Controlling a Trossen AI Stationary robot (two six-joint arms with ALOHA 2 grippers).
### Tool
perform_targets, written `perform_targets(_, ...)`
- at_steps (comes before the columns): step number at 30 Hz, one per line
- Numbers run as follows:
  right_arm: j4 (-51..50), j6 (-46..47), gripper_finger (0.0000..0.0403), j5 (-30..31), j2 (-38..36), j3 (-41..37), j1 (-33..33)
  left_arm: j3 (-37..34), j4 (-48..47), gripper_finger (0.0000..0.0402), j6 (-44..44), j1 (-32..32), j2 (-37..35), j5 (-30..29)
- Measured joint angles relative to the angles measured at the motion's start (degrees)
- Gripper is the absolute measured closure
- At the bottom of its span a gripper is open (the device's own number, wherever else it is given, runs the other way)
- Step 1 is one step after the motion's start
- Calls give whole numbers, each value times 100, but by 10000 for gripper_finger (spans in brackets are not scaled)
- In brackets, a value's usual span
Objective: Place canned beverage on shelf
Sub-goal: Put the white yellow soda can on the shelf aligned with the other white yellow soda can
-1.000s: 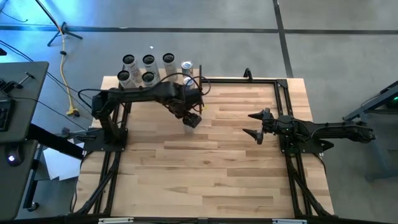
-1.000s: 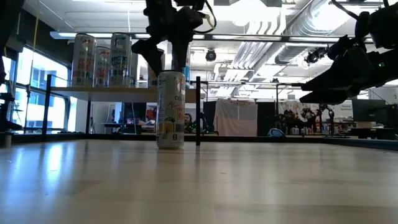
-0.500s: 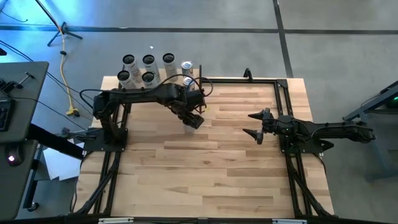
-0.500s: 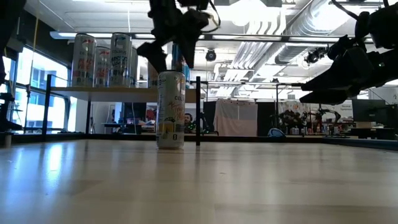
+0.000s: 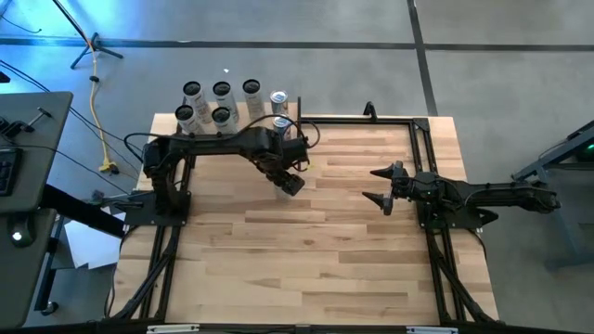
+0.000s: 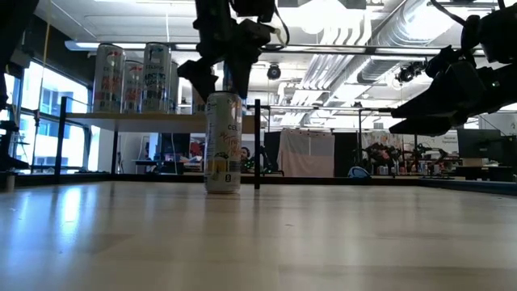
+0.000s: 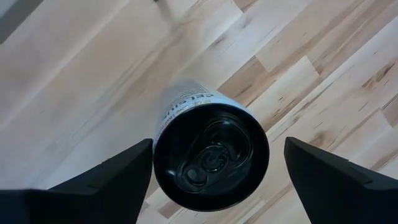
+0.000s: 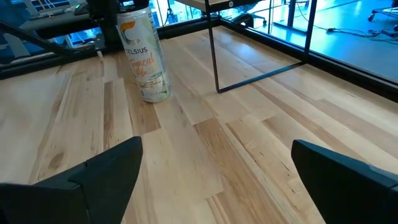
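While several cans (image 5: 221, 90) are already lined up on the shelf (image 6: 137, 117) at the far left, one can (image 6: 223, 142) is seen upright on the table (image 5: 353, 241), just in front of the shelf's right end and near its black post (image 6: 257, 144). It has not yet been gripped or lifted. The left gripper (image 7: 211, 163) is held directly above the can's top, its fingers spread wide to either side with gaps showing, so nothing is pinched. The right gripper (image 5: 382, 186) is parked well apart at the right of the table, jaws spread and empty. Lowering, closing, lifting and placing are judged to remain.
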Motion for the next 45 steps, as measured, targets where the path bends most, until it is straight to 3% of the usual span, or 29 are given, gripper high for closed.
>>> perform_targets(17,0,0,3,0,0,0,1,7,31,207,534,-1,-13,-275)
perform_targets(38,0,0,3,0,-1,0,0,11,37,207,4282,-348,-15,39)
perform_targets(45,0,0,3,0,-1,0,1,12,-48,206,4793,-339,-17,63)
